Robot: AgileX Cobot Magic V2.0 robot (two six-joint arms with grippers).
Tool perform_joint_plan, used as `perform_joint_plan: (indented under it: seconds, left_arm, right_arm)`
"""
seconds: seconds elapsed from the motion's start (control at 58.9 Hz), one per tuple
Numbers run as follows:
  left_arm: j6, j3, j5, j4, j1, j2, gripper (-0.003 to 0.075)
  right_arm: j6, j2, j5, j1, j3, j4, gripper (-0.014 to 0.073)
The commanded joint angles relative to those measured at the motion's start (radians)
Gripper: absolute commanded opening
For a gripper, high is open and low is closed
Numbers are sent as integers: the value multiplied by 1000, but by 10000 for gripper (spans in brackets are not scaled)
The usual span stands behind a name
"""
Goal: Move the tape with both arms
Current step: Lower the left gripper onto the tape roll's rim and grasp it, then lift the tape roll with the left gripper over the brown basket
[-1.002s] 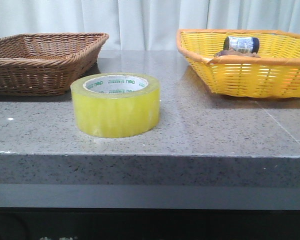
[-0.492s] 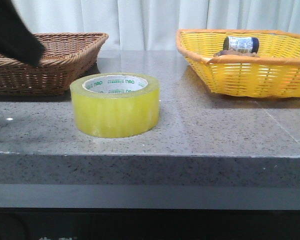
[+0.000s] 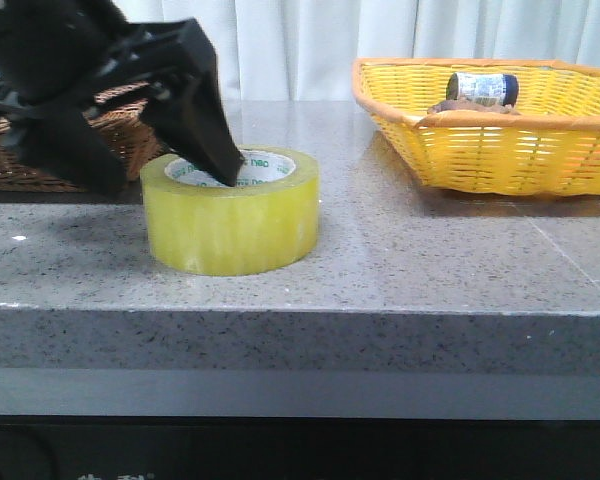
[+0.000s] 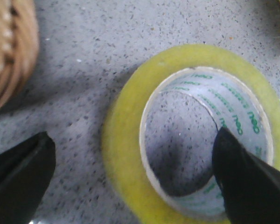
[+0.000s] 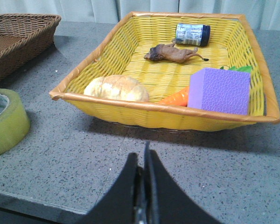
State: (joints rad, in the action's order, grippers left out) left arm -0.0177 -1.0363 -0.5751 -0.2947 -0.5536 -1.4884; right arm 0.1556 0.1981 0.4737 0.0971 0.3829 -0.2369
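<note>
The tape [image 3: 235,225], a wide yellow roll with a white core printed in green, lies flat on the grey stone table. My left gripper [image 3: 165,168] is open and straddles the roll's left wall, one finger inside the core and the other outside. In the left wrist view the tape [image 4: 123,140] lies between the two black fingers of the gripper [image 4: 135,179]; neither visibly presses it. My right gripper [image 5: 142,161] is shut and empty, well above the table in front of the yellow basket. The tape's edge also shows in the right wrist view [image 5: 4,123].
A brown wicker basket [image 3: 5,150] stands behind my left arm. A yellow basket [image 3: 500,150] at the back right holds a small bottle [image 5: 192,34], a toy lion [image 5: 172,53], bread [image 5: 116,88], a carrot and a purple block [image 5: 219,90].
My left arm has come in from the upper left and lowered its open gripper over the tape's left wall. The tape has not moved.
</note>
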Motion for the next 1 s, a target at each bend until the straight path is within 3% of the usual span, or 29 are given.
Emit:
perform_joint_plan:
  seconds: [0.0,0.102,0.17,0.374,0.56,0.815,0.985]
  left_arm:
    - [2,-46,57,-25,-17,8,670]
    - [2,-50,57,-25,-21,-2,629]
    - [2,-52,57,-25,-22,-2,562]
    - [2,-52,57,-25,-22,-2,250]
    - [2,-52,57,-25,-22,-2,55]
    - [2,-104,39,-25,-24,13,29]
    - [2,-213,-85,-16,-24,47,29]
  right_arm:
    - [-1,11,-85,-6,25,-10,-75]
    - [-1,11,-85,-6,25,-10,-75]
    - [-1,11,-85,-6,25,-10,-75]
    - [-1,11,-85,-6,25,-10,-75]
    - [-1,11,-86,-6,25,-10,-75]
    - [-1,11,-85,-6,25,-10,-75]
    - [-1,11,-85,-6,25,-10,-75]
